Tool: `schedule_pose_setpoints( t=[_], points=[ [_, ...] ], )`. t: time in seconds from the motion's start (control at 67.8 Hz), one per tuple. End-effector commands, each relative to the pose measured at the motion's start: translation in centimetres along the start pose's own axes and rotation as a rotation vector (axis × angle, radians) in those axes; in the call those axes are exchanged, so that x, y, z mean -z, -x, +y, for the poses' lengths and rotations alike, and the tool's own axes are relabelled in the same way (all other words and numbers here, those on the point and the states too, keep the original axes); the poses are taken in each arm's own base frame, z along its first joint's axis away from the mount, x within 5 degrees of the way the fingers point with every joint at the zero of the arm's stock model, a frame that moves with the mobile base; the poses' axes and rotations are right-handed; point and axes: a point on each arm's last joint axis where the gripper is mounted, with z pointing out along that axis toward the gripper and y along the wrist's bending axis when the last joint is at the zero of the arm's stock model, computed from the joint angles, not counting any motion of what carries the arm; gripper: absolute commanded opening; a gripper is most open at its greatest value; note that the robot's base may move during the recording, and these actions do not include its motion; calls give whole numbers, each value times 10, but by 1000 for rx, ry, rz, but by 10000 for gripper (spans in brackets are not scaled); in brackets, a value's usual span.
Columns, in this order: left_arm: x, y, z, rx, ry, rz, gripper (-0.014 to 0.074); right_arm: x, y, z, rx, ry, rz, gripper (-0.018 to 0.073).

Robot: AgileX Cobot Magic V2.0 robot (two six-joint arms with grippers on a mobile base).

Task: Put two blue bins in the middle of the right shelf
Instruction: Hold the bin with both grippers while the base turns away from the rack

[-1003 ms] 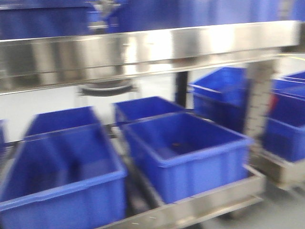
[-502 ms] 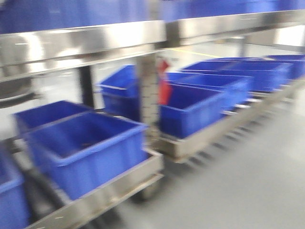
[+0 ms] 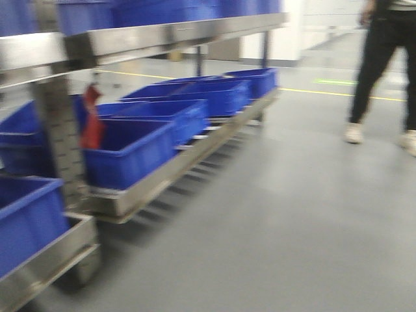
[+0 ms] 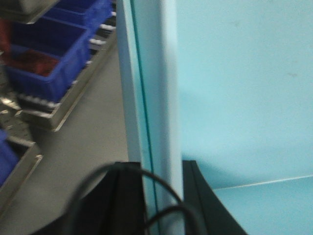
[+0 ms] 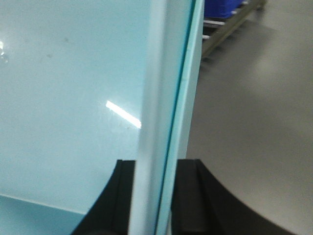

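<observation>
Pale icy-blue bin plastic (image 4: 234, 88) fills the left wrist view. Its upright wall edge (image 4: 156, 73) shows two layers with a dark teal seam, like two bins nested. My left gripper (image 4: 159, 166) is shut on that edge, one black finger on each side. In the right wrist view the same pale blue bin (image 5: 73, 73) shows its opposite wall edge (image 5: 166, 73), also double-layered. There my right gripper (image 5: 156, 164) is shut across it. Neither bins nor grippers appear in the front view.
A steel rack (image 3: 156, 36) runs along the left, holding dark blue crates (image 3: 130, 153) on its low tier, with a red tag (image 3: 91, 120) on a post. A person in black (image 3: 383, 58) stands far right on grey floor (image 3: 273, 214). More dark crates (image 4: 44, 54) sit left of the bins.
The front view has swung right: the rack and dark crates slid to the left of the picture, and open floor with a standing person came into view.
</observation>
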Motion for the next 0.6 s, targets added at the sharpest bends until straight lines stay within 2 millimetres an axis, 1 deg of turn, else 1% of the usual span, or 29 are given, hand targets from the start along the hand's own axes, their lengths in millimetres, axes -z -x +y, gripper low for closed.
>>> schedule_pose_setpoints(
  t=[0.0,0.59],
  points=[
    [15,13,-4,7,-40,-128,-111,18,16,3,30,22,-130,-153],
    [15,13,-4,7,-40,-128,-111,18,16,3,30,22,-130,-153]
  ],
)
